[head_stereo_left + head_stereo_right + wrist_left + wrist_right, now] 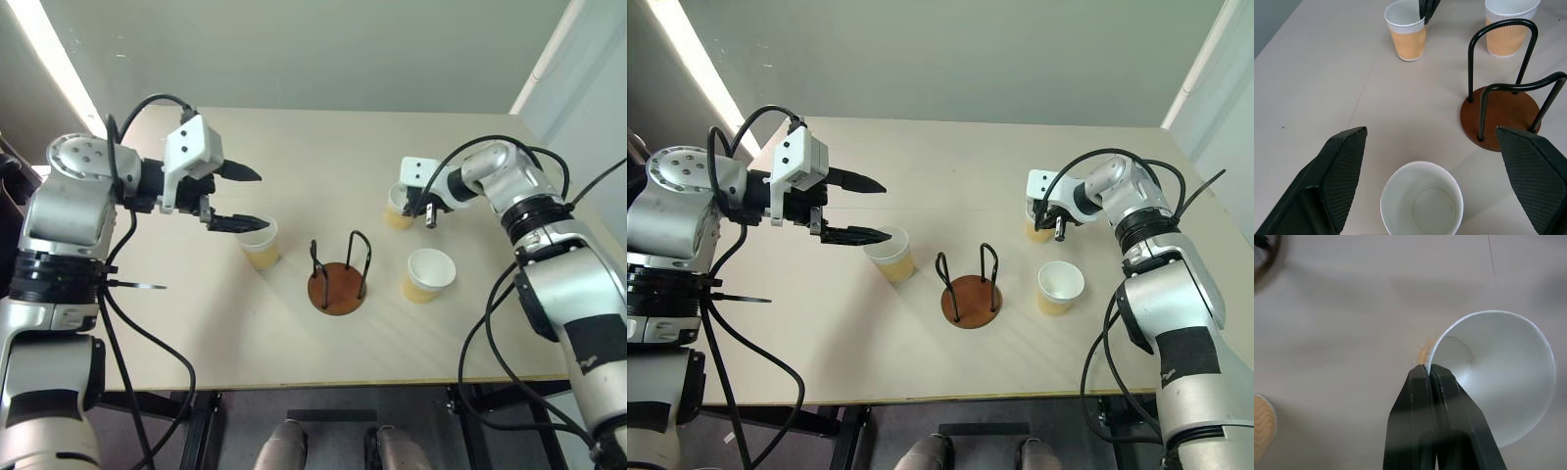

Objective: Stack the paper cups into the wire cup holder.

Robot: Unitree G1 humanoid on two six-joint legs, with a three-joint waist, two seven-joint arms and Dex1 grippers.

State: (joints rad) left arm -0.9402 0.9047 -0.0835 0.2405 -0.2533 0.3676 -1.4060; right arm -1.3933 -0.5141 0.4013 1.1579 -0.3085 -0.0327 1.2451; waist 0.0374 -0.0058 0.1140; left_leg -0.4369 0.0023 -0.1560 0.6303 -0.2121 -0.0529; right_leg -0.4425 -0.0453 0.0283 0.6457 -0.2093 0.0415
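Three paper cups are seen on the table (pixel 196 333) around the wire cup holder (pixel 338 279), which stands empty near the front middle. The far right cup (pixel 1498 377) is pinched at its rim by the closed right gripper (pixel 1429 369). The left gripper (pixel 250 199) is held wide open above the left cup (pixel 1421 201). The third cup (pixel 428 274) stands untouched just right of the holder.

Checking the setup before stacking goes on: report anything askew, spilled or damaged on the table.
Nothing stands out. All three paper cups stand upright and undented, and the wire cup holder sits upright and empty between them. The right gripper pinches the far cup's rim with shut jaws; the left gripper hovers open over its cup. No spills show.
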